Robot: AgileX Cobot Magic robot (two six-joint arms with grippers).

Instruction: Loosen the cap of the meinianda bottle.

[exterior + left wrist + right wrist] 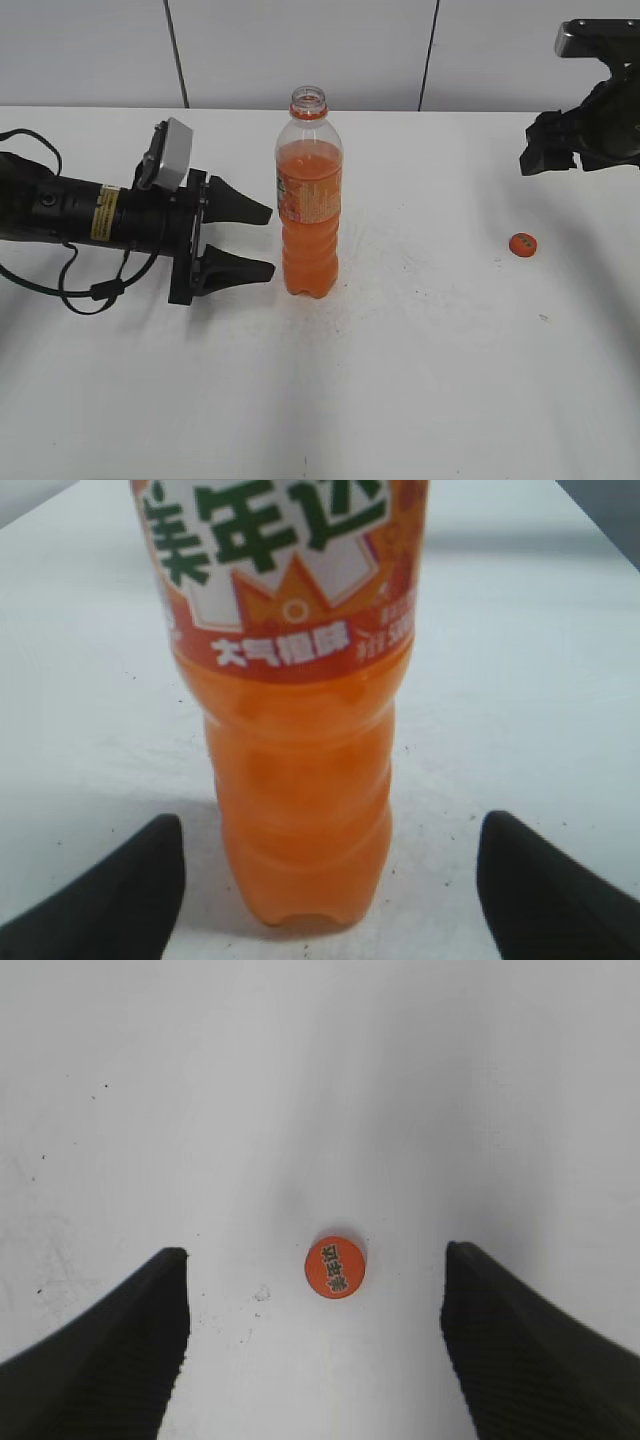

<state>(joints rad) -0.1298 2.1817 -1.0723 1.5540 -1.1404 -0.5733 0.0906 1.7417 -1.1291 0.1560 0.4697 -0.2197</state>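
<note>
The meinianda bottle [309, 195] stands upright mid-table, with orange drink, an orange-and-green label and an open neck with no cap on it. It fills the left wrist view [300, 710]. The orange cap [523, 244] lies flat on the table far to the right, also in the right wrist view [334, 1266]. My left gripper [258, 240] is open and empty, just left of the bottle's lower half, not touching it [325, 880]. My right gripper [550, 150] hangs high at the right edge, open and empty, above the cap [315, 1330].
White table [420, 380] with small dark specks. A white panelled wall [300, 50] runs along the back. The left arm's black cable [80, 290] hangs in loops above the table at the left.
</note>
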